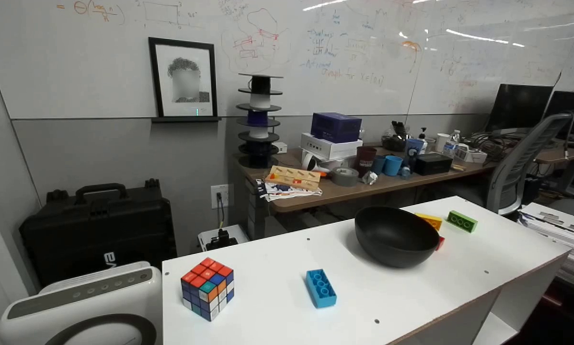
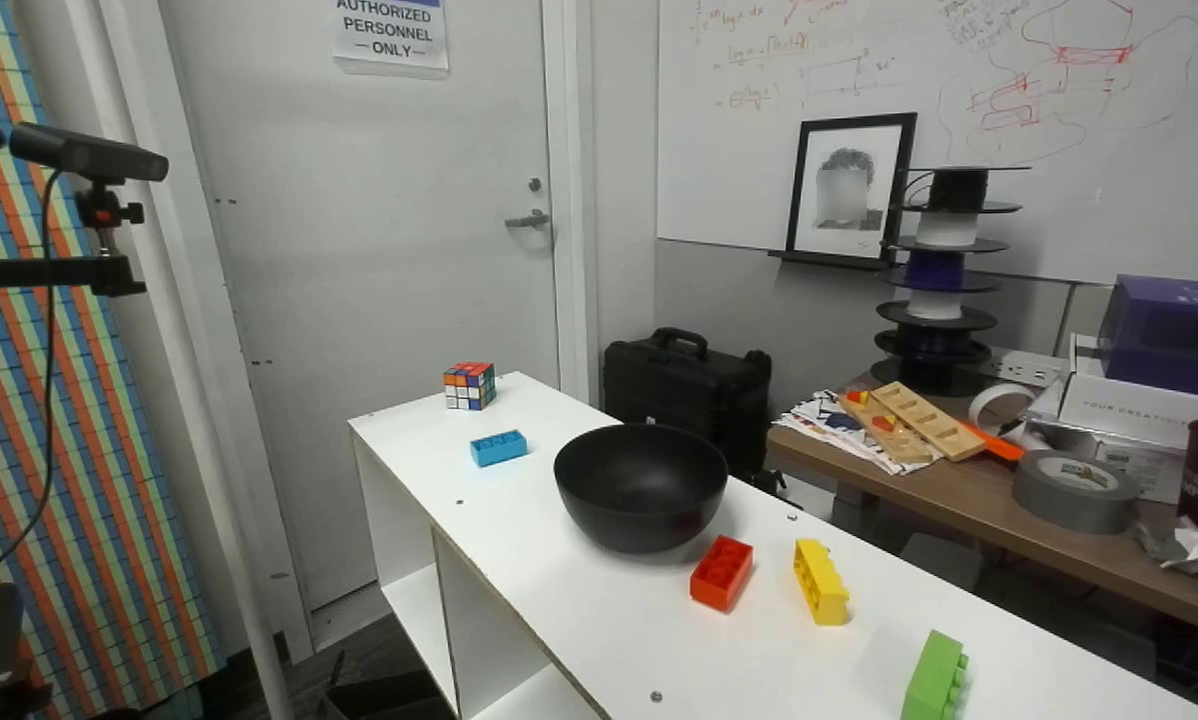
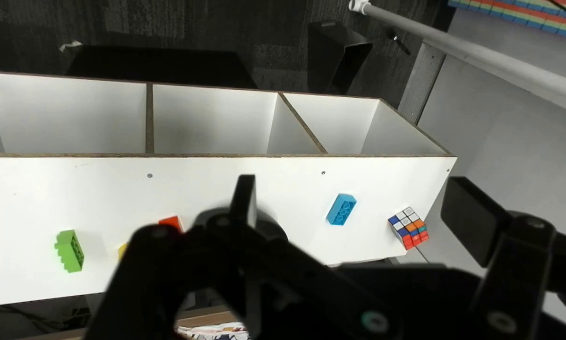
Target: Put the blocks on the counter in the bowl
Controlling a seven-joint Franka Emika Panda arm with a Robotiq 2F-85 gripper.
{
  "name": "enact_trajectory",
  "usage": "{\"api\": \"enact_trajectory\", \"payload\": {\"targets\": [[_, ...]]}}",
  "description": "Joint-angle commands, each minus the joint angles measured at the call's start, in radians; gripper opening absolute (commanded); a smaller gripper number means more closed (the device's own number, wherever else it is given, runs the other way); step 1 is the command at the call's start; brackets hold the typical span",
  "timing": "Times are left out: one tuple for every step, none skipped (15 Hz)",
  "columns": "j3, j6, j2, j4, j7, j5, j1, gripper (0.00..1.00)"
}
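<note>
The black bowl stands on the white counter in both exterior views; no block shows inside it. The blue block lies on one side of the bowl. The red block, yellow block and green block lie on its other side. My gripper is open and empty, high above the counter. In the wrist view the blue block shows between its fingers. The left finger covers much of the bowl and the yellow block. The gripper is out of both exterior views.
A multicoloured puzzle cube stands near the counter's end, beyond the blue block. Open shelf compartments lie under the counter top. A cluttered wooden desk runs behind the counter. A white appliance stands beside the counter's end.
</note>
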Motion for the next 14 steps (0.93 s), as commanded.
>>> {"api": "enact_trajectory", "payload": {"targets": [[0.064, 0.11, 0.159, 0.018, 0.058, 0.041, 0.043, 1.0], [0.091, 0.157, 0.228, 0.028, 0.082, 0.05, 0.062, 1.0], [0.112, 0.2, 0.285, 0.04, 0.101, 0.061, 0.076, 1.0], [0.129, 0.246, 0.348, 0.051, 0.14, 0.061, 0.112, 1.0], [0.162, 0.31, 0.407, 0.062, 0.16, 0.097, 0.117, 1.0], [0.19, 0.342, 0.471, 0.078, 0.186, 0.106, 0.136, 1.0], [0.208, 0.393, 0.535, 0.094, 0.199, 0.122, 0.151, 1.0], [0.23, 0.44, 0.602, 0.113, 0.215, 0.142, 0.169, 1.0], [0.243, 0.475, 0.665, 0.134, 0.219, 0.168, 0.187, 1.0], [0.253, 0.549, 0.73, 0.147, 0.211, 0.203, 0.205, 1.0], [0.269, 0.591, 0.794, 0.175, 0.217, 0.223, 0.214, 1.0], [0.285, 0.636, 0.859, 0.203, 0.222, 0.244, 0.221, 1.0], [0.299, 0.673, 0.924, 0.238, 0.224, 0.247, 0.218, 1.0], [0.315, 0.707, 0.988, 0.275, 0.238, 0.233, 0.208, 1.0]]}}
